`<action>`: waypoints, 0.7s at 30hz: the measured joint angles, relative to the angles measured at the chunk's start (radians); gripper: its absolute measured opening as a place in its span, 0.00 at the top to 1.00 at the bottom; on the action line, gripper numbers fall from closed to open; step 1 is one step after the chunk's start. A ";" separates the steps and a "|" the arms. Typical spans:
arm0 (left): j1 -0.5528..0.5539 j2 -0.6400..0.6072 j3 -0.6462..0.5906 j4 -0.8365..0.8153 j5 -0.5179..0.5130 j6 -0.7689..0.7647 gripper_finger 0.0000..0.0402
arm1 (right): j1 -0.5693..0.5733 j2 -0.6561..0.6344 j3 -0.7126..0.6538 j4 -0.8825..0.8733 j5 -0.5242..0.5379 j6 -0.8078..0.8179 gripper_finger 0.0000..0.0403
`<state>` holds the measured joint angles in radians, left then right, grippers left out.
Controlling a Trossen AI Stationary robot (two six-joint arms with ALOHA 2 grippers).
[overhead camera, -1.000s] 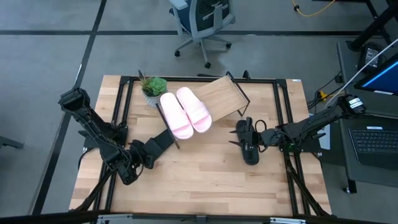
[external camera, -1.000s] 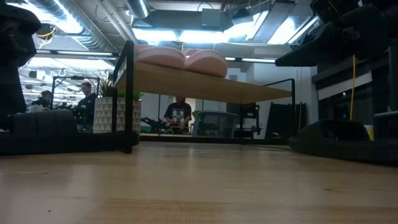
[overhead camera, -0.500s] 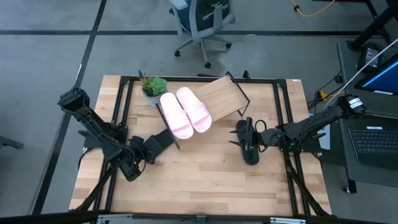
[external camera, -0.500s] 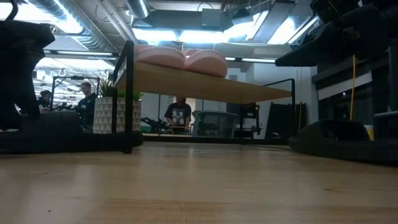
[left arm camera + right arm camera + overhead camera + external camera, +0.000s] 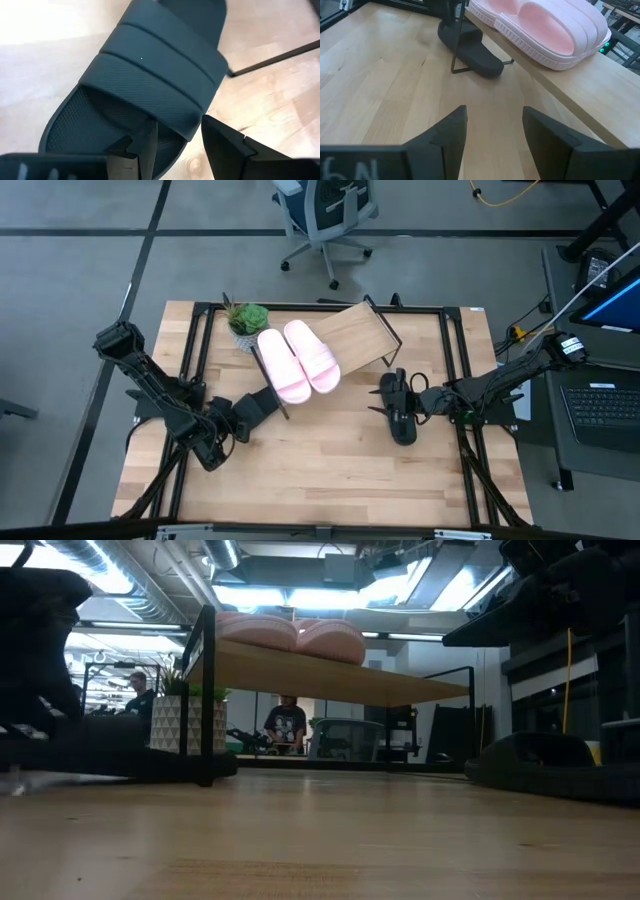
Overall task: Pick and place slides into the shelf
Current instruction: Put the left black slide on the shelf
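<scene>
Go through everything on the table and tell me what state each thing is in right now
Pink slides: both on the shelf, side by side.
Shelf: slanted, right half bare.
Left black slide: left gripper closed on its edge.
Right black slide: on the table, ungripped.
Right gripper: open, empty.
Plant: upright.

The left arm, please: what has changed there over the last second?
The left pincer, shut on the black slide, has drawn it slightly toward the table's middle. The pink slides on the shelf, the right pincer and its black slide stayed put.
</scene>
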<state>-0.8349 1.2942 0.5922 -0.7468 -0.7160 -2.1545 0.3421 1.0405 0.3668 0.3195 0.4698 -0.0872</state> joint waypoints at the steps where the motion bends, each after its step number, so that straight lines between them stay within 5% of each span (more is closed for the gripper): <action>1: 0.000 0.000 0.000 -0.003 -0.017 0.007 0.64 | 0.000 0.000 0.000 0.000 0.000 0.000 0.52; 7: 0.000 0.000 0.000 -0.006 -0.035 0.019 0.70 | 0.000 0.000 0.000 0.000 0.000 0.000 0.52; 15: 0.000 0.000 0.000 -0.009 -0.034 0.044 0.97 | 0.000 0.000 0.000 0.000 0.000 0.000 0.52; 21: 0.000 0.000 0.000 -0.022 -0.038 0.045 0.99 | 0.000 0.000 0.000 0.000 0.000 0.000 0.52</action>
<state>-0.8349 1.2945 0.5922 -0.7689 -0.7536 -2.1098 0.3420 1.0405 0.3668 0.3195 0.4698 -0.0875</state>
